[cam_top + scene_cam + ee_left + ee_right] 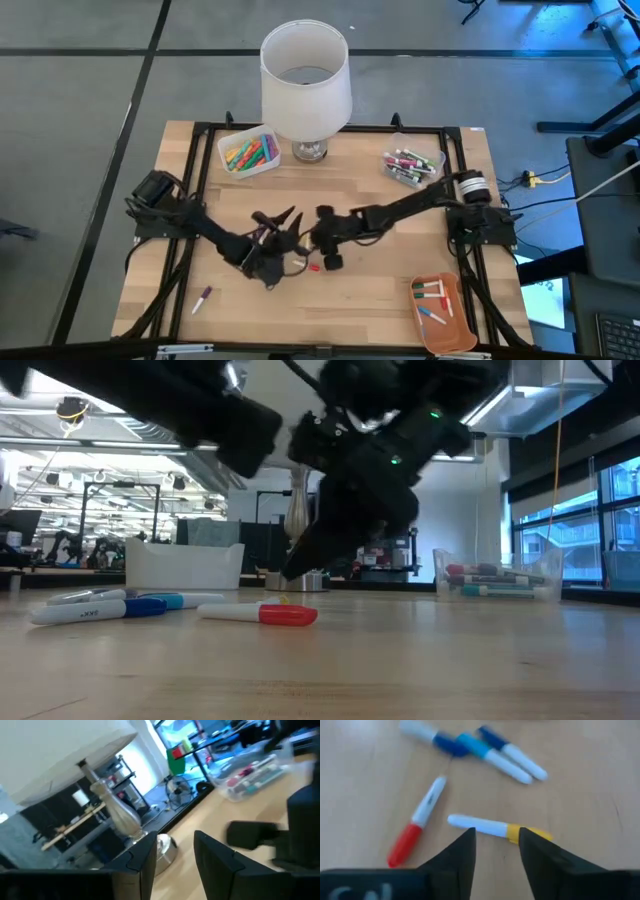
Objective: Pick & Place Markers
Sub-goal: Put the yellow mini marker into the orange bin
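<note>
1. Near the worktop's point(330, 310) centre, both arms met, the left arm reaching in from 9 o'clock and the right arm from 3 o'clock.
2. The right tool point(496, 845) hung just above a white marker with a yellow cap point(497, 827), its two fingers parted and empty, one tip over the barrel and the other over the cap without touching it.
3. Beside that marker, toward 6 o'clock on the worktop, lay a red-capped marker point(260, 613), flat on the wood.
4. Three blue-capped markers point(475, 747) lay close together, near the pair and farther from the right tool.
5. The left tool point(172, 852) hovered off the worktop next to the right one, fingers apart with nothing between them.
6. A single purple-tipped marker point(202, 298) lay alone toward 7 o'clock.
7. At 11 o'clock a white bin point(232, 150) held bright markers in orange, yellow and green point(250, 152).
8. At 1 o'clock a clear bin point(432, 160) held more markers point(408, 166), pink and green among them.
9. At 5 o'clock an orange tray point(455, 310) carried a few markers point(432, 300).
10. A lamp with a white shade point(305, 75) stood at 12 o'clock between the two bins.
</note>
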